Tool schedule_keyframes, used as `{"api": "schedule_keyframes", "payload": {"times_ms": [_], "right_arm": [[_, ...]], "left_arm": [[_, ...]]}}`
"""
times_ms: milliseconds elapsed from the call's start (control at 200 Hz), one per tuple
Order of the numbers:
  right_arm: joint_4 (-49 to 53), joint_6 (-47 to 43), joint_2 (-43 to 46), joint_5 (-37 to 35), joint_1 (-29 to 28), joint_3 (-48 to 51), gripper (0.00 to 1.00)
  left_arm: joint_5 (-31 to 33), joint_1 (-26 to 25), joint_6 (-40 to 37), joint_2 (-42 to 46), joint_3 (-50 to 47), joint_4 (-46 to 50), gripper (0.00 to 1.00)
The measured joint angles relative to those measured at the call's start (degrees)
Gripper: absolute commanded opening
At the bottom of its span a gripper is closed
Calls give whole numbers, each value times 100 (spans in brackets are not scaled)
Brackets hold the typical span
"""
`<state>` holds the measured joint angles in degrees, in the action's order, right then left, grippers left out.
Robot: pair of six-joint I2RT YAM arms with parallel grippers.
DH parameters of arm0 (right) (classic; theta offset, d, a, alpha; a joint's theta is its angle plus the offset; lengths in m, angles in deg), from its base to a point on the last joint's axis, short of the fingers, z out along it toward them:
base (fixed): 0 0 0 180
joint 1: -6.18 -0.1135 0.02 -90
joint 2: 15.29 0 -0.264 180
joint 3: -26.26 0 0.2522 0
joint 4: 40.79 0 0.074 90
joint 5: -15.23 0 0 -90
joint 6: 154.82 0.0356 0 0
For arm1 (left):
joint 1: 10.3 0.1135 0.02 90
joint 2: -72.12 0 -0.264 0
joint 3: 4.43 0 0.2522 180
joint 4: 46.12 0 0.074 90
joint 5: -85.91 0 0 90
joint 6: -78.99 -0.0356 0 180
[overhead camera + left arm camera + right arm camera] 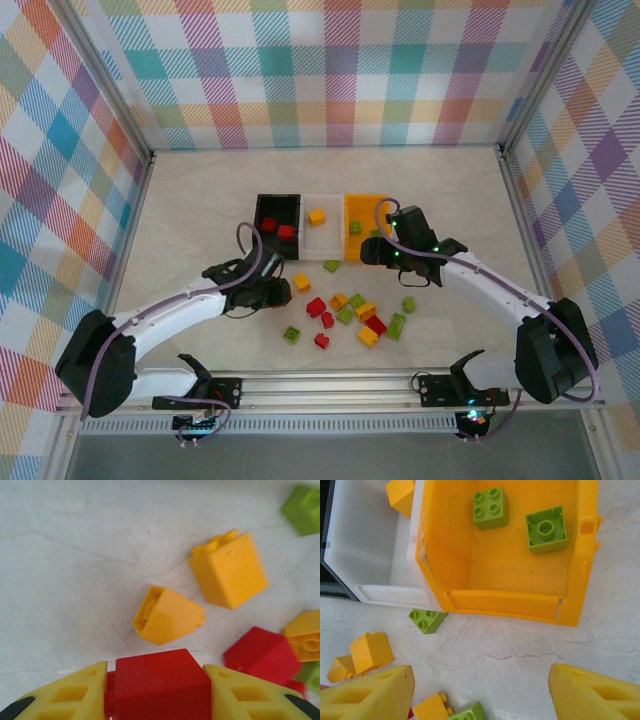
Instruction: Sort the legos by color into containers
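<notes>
Left claw (155, 671) grips a red lego (162, 692) — right claw (481, 674) gapes by orange-yellow bin (505, 605)'s near rim.

you look down on a pale, marble-veined desk (200, 200), evenly lit. a back wall (320, 70), left wall (60, 180) and right wall (590, 200) of pastel plaid close it in. a silver metal rail (330, 385) edges the near side.

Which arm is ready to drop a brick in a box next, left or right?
Left, most likely. The left tool is shut on a red brick, and the black box with red bricks inside is just ahead. The right tool is open, holding nothing, near the yellow box.
</notes>
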<state>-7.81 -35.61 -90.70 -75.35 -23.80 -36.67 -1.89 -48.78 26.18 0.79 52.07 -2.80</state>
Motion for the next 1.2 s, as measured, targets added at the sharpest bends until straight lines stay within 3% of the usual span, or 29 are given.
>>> {"api": "schedule_keyframes", "payload": {"times_ms": [185, 325, 610, 695, 910, 1080, 1200], "right_arm": [[-15, 0, 0, -4, 0, 0, 72], [-13, -2, 0, -22, 0, 0, 72], [33, -7, 170, -22, 0, 0, 72], [63, -9, 234, -22, 0, 0, 72], [197, -9, 328, -22, 0, 35, 73], [295, -7, 339, -22, 0, 125, 72], [369, 0, 339, 7, 0, 208, 72]], "left_arm": [[361, 669, -348, -337, 1521, 302, 34], [643, 1200, -522, -1438, 2524, 181, 32], [1099, 1432, -664, -3504, 3923, 343, 32], [1163, 1438, -664, -3786, 4177, 420, 40], [1088, 1440, -656, -3899, 4315, 496, 72], [942, 1436, -590, -3812, 4299, 476, 87], [702, 1408, -494, -3270, 3958, 376, 98]]}}
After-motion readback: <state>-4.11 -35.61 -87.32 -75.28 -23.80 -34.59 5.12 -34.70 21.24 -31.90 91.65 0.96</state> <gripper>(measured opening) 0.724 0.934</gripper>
